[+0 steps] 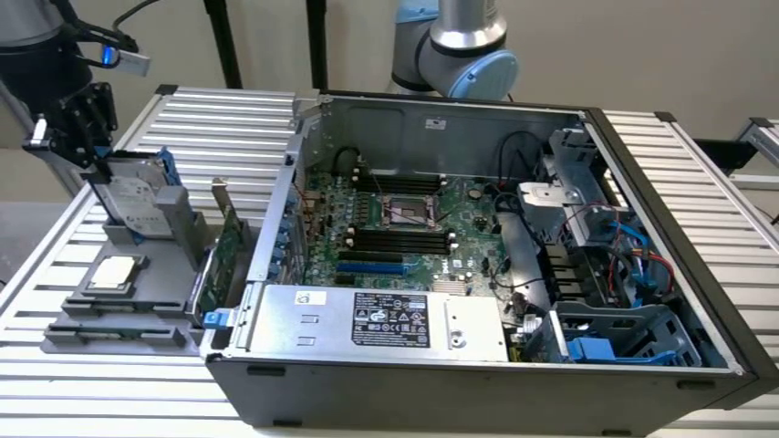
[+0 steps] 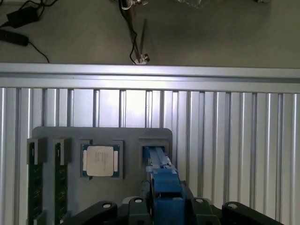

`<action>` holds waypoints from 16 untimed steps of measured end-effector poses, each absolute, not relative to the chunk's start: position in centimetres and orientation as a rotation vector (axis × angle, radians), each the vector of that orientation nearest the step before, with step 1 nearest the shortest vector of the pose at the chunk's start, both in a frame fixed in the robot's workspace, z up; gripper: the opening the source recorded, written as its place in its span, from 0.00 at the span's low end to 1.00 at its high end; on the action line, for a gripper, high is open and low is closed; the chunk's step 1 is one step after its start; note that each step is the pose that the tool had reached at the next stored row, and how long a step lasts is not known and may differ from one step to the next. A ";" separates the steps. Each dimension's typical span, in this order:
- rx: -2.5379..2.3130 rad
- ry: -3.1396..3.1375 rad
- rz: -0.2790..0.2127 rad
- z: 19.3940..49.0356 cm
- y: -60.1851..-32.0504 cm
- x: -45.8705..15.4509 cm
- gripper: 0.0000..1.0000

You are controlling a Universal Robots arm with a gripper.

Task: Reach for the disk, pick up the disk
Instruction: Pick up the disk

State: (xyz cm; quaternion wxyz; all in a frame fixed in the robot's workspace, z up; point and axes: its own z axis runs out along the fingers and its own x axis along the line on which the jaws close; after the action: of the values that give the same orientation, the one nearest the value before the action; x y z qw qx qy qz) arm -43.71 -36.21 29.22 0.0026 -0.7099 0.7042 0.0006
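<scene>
The disk stands on edge in a slot of the grey holder at the exterior view's left, silver-grey with a white label and a blue bracket. My gripper hangs at its top edge, black fingers down either side. In the wrist view the disk shows edge-on as a blue strip running between the two fingers. The gripper is open, its jaws straddling the disk and close to the bracket's sides. I cannot make out contact.
A square silver processor chip lies in the holder beside the disk's slot, with two memory sticks further along. The open computer case with its power-supply box stands close on the exterior view's right, on the slatted aluminium table.
</scene>
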 end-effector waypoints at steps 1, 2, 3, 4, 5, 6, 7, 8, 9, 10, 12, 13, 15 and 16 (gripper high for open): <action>-2.227 2.209 0.002 29.2 -36.2 -43.7 0.33; -2.227 2.209 0.002 29.2 -36.3 -43.7 0.33; -2.227 2.209 0.002 29.2 -36.3 -43.7 0.33; -2.227 2.209 0.002 29.2 -36.4 -43.7 0.33; -2.227 2.209 0.002 29.2 -36.4 -43.7 0.33; -2.227 2.209 0.002 29.2 -36.5 -43.7 0.33; -2.226 2.209 0.002 29.2 -36.6 -43.7 0.33; -2.225 2.210 0.002 29.2 -36.6 -43.7 0.33; -2.225 2.210 0.002 29.2 -36.7 -43.7 0.33; -2.224 2.211 0.001 29.2 -36.7 -43.7 0.33; -2.223 2.212 0.001 29.2 -36.8 -43.7 0.33; -2.223 2.212 0.000 29.2 -36.8 -43.7 0.33; -2.223 2.211 0.000 29.2 -36.8 -43.7 0.33; -2.223 2.211 0.000 29.2 -36.8 -43.7 0.33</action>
State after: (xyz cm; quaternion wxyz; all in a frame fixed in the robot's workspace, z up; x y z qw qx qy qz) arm -43.72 -36.76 29.21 0.0031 -0.7089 0.7053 0.0001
